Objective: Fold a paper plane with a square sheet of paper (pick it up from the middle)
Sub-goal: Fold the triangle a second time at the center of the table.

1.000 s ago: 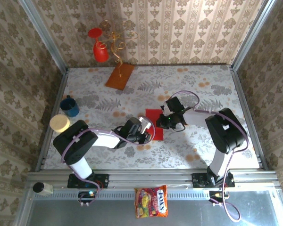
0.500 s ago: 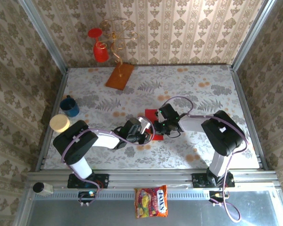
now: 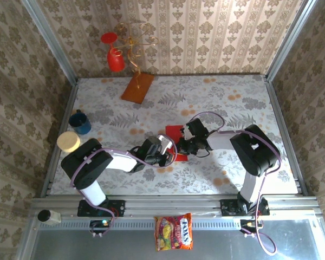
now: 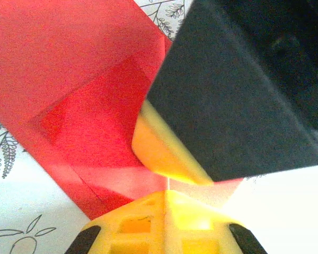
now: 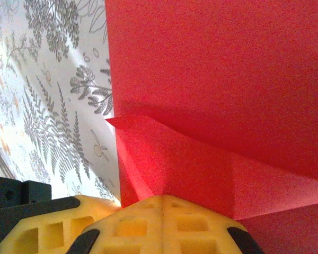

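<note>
Right pincer (image 5: 161,201), fully closed, with its tips apparently pressing on a folded flap of the square sheet of paper (image 5: 228,79). Left pincer (image 4: 167,198), likewise closed, is set against the sheet's lower edge; whether paper is held there cannot be told. The sheet is seen partly folded at the centre of the counter (image 3: 233,103). With both tips crowded together, the flap may be dragged askew or torn, setting a crooked crease.
</note>
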